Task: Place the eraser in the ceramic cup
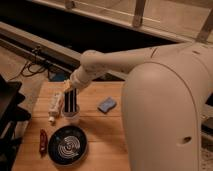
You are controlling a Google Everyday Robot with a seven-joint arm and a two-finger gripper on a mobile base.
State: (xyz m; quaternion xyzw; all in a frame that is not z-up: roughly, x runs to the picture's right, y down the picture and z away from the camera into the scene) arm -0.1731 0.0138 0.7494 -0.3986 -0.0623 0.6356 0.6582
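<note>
The gripper [70, 91] is at the end of the white arm, over the left part of the wooden table [107, 135]. It is shut on the eraser [70, 103], a long black bar with thin pale stripes that hangs upright from it. The eraser's lower end is inside the ceramic cup [71, 116], a small whitish cup standing right under the gripper. The cup's rim is partly hidden by the eraser.
A white tube-like object [56, 106] lies just left of the cup. A round black pan with a white spiral [67, 146] sits in front of the cup. A small red item [43, 141] lies left of the pan. A blue block [106, 105] lies to the right. The robot's white body [165, 120] fills the right side.
</note>
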